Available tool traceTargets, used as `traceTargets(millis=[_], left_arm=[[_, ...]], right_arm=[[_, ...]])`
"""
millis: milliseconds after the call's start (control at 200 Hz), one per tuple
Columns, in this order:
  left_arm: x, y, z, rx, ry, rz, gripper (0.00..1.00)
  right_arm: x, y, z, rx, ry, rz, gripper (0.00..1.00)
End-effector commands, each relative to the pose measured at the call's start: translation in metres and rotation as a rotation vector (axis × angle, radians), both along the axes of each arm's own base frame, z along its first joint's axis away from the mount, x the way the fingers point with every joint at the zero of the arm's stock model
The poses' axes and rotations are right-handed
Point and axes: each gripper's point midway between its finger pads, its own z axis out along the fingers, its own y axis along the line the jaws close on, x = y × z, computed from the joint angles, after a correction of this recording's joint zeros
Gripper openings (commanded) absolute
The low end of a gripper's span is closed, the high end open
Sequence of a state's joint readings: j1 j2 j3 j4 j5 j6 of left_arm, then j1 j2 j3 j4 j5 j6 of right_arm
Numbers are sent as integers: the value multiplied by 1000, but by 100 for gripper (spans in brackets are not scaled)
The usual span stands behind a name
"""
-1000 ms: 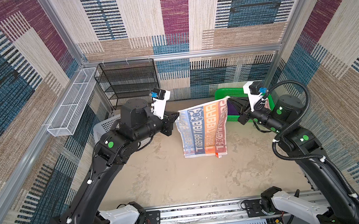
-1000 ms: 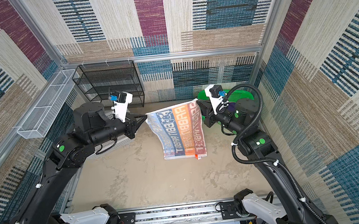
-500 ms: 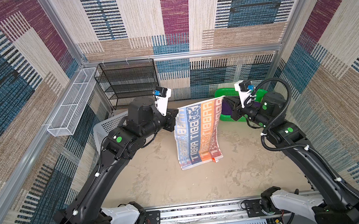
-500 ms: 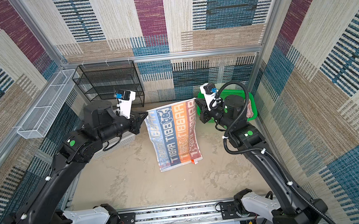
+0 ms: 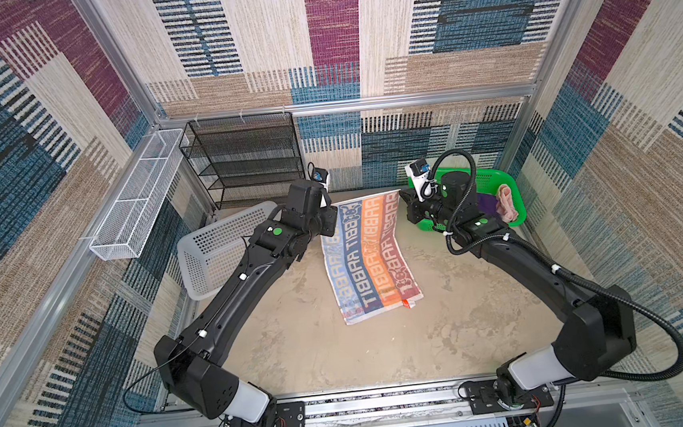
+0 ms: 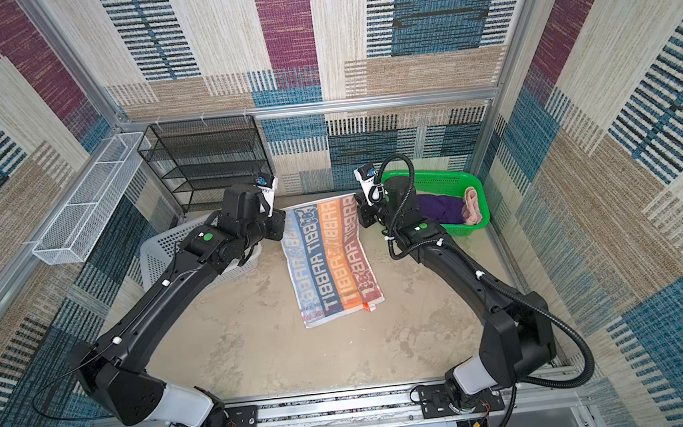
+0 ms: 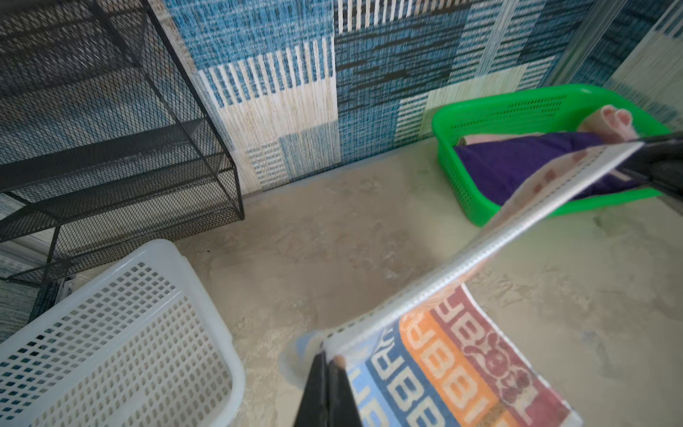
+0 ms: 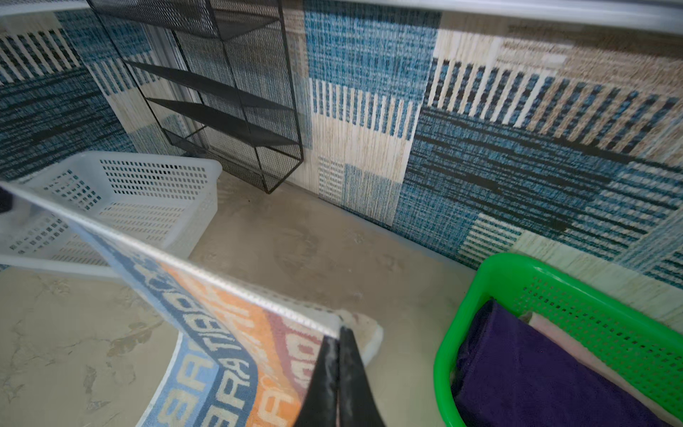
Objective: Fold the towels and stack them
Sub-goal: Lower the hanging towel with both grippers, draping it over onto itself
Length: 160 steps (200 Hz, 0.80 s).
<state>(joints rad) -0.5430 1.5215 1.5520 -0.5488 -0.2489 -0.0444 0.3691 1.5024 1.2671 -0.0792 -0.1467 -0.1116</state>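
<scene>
Nearest the rail: bare table (image 5: 321, 349), nothing in the way.

Next, the RABBIT towel (image 5: 370, 258). Its near hem + label corner lie flat on the table. The cloth runs away from the rail at a slight slant, then bends up to the far hem, which hangs taut in the air btwn both grippers. L gripper (image 7: 327, 373) is pinched tight on one far corner, R gripper (image 8: 338, 344) pinched tight on the other. Both wrist views show only a thin bite of cloth at the tips.

Risks, as I judge them:
- Thin bite: a corner may slip out if the arms pull further apart, b/c the hem is stretched straight as it is.
- If one side comes down sooner than the other, the far half lands skewed. W/ the towel slanted too, the fold won't line up edge to edge.
- The bend where the cloth leaves the table could bunch, or drag the near hem, if the far hem is carried fwd too low.
- R gripper sits just beside the green basket (image 5: 520, 208). A swing outward could knock it or snag the rim. Purple towel (image 6: 439, 209) and pink towel (image 6: 472, 206) lie inside it.
- L arm is close by the white basket (image 5: 209, 250). A dropped elbow could shove it.

Orange towel: not in sight. Black rack (image 5: 244, 159) at the back wall is well apart, so no issue.
</scene>
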Motion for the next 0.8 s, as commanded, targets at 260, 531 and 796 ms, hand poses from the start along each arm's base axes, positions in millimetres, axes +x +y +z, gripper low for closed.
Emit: traceTargets(millis=[260,531,796], left_arm=[[-1,1,-69,28,110,12,0],[-41,-9,-103,-59,285,-34,0],[-87,-23,-137,-125,418,-73,0]], right_arm=[[8,-16,-74,-94,117,-85,0],[-38,-35,-111,-92,221,-111,0],[-88,-42,-147,-24,359,-95,0]])
